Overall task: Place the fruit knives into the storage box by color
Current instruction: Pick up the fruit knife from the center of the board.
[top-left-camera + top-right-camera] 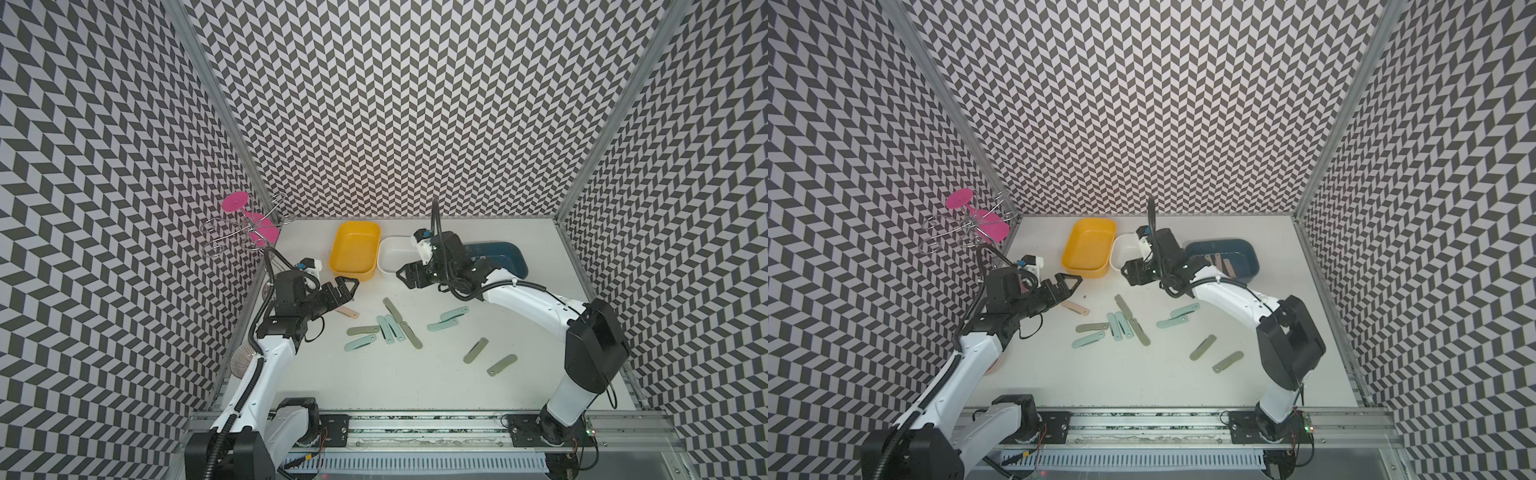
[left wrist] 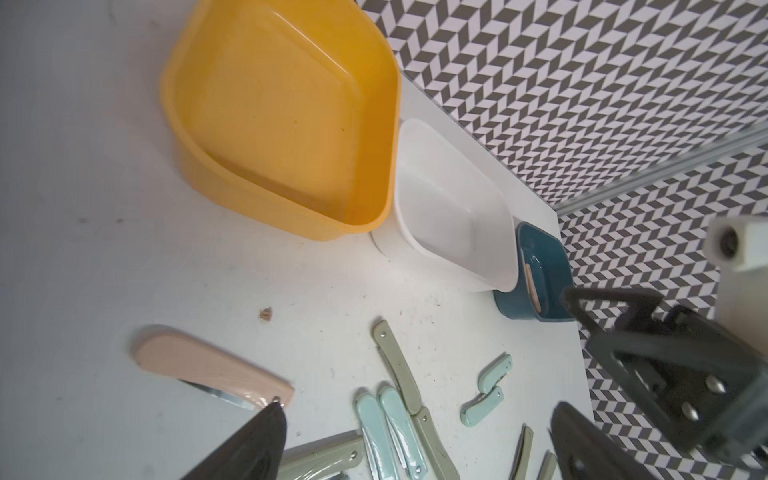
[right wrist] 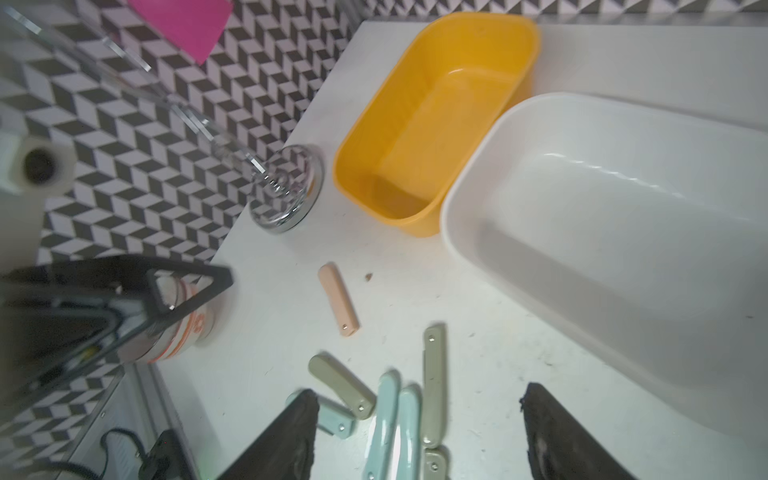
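Only pink knives (image 1: 1220, 262) occupy the blue box (image 1: 1252, 266); other knives (image 1: 1115, 326) lie loose. Left gripper (image 1: 351, 291) and right gripper (image 1: 402, 277) gape empty.

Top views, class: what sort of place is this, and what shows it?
Probably a robot test cell, not a kitchen: chevron-patterned panels wall in a white tabletop, and a left arm and right arm are bolted to an aluminium rail at its front.

Stood abreast at surface (image 1: 415, 386) rear: three boxes (image 1: 353, 276) | lay in rightmost box (image 1: 1252, 266): some knives (image 1: 1219, 262) | lay scattered before them: other knives (image 1: 383, 330)
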Robot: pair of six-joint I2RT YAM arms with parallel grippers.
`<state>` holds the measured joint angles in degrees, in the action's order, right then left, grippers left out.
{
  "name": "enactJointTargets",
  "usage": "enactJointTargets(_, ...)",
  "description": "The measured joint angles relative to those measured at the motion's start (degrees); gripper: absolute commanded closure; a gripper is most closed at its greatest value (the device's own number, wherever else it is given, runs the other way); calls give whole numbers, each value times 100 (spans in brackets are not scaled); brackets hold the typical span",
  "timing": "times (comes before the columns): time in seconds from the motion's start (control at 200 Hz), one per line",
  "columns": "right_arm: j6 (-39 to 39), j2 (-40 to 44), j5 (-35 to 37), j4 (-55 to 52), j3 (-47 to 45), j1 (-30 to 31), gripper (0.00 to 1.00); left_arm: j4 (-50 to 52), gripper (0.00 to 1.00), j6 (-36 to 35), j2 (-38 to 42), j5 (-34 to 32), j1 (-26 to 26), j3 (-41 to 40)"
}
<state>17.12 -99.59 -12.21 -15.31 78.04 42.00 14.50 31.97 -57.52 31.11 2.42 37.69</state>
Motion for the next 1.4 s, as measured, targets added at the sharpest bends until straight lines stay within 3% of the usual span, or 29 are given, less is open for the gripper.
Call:
enactJointTargets(0.391, -743, -1679, 247, 212, 811, 1196, 26, 13, 0, 247, -31, -46, 796, 0)
enactJointTargets(1.067, -2009, -3220, 706, 1290, 1786, 1687, 28, -210, 0, 608, -66, -46, 964, -85)
enactJointTargets(1.402, -2323, -3882, 1108, 1416, 2374, 1838, 47, -203, 0, 610, -66, -46, 1012, -87)
